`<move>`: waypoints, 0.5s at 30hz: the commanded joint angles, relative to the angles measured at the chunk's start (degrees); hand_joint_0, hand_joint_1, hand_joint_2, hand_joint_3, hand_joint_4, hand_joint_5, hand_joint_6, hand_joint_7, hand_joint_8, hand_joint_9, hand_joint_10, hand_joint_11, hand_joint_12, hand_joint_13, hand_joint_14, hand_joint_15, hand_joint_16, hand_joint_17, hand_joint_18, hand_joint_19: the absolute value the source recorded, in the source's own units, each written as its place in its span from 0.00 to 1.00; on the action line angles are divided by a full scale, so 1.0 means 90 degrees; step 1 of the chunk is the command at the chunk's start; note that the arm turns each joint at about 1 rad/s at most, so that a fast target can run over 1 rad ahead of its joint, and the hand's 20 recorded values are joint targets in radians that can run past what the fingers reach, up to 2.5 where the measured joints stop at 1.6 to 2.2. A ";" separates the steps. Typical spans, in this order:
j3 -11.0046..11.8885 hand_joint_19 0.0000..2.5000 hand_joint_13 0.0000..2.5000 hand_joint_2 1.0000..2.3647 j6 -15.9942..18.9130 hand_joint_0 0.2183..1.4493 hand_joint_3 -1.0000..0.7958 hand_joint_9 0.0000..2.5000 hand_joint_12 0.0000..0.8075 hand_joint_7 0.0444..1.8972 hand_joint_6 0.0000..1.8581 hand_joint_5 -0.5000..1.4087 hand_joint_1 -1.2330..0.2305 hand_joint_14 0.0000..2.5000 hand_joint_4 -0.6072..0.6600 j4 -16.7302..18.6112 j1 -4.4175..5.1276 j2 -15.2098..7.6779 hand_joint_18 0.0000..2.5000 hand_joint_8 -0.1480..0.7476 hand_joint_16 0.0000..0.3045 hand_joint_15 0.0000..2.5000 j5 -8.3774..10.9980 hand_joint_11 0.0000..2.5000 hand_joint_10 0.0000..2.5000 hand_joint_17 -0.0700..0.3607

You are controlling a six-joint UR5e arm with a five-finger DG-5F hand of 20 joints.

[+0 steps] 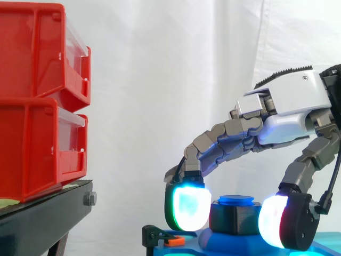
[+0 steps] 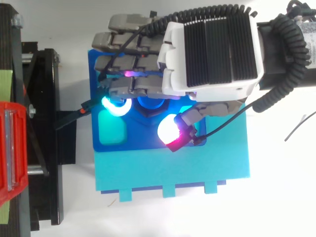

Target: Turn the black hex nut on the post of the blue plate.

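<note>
The black hex nut [image 1: 234, 217] sits on a blue post [image 1: 236, 200] that rises from the blue plate [image 2: 113, 64]. My hand [image 1: 287, 106] arches over it from the right. One glowing fingertip [image 1: 187, 208] rests against the nut's left side, and the thumb's pad [image 1: 274, 220] rests against its right side, so the nut is pinched between them. From above, the hand [image 2: 212, 49] covers most of the plate; the post's top [image 2: 149, 103] peeks out between the fingertip pad [image 2: 116, 106] and the thumb's pad [image 2: 170, 131].
The blue plate lies on a lighter cyan base [image 2: 173, 168]. A black clamp with an orange tab [image 1: 162, 239] holds the plate's left edge. Two stacked red bins [image 1: 37, 96] stand on a black stand [image 1: 42, 218] to the left.
</note>
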 commanded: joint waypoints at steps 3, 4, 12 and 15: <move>0.0000 0.00 0.07 0.00 -0.0074 0.28 0.28 0.12 0.45 0.50 0.27 0.14 0.21 0.00 0.62 -0.0004 -0.0014 0.0000 0.06 0.42 0.17 0.00 -0.0005 0.00 0.00 0.43; 0.0000 0.00 0.07 0.00 -0.0103 0.28 0.28 0.12 0.45 0.50 0.27 0.14 0.21 0.00 0.62 -0.0004 -0.0014 0.0000 0.06 0.42 0.17 0.00 -0.0005 0.01 0.00 0.43; 0.0000 0.00 0.07 0.00 -0.0162 0.30 0.29 0.12 0.45 0.51 0.27 0.14 0.20 0.00 0.62 -0.0004 -0.0034 0.0000 0.06 0.42 0.17 0.00 -0.0014 0.00 0.00 0.43; 0.0000 0.00 0.07 0.00 -0.0171 0.30 0.29 0.12 0.45 0.52 0.27 0.14 0.20 0.00 0.62 -0.0004 -0.0034 0.0000 0.06 0.42 0.17 0.00 -0.0014 0.01 0.00 0.43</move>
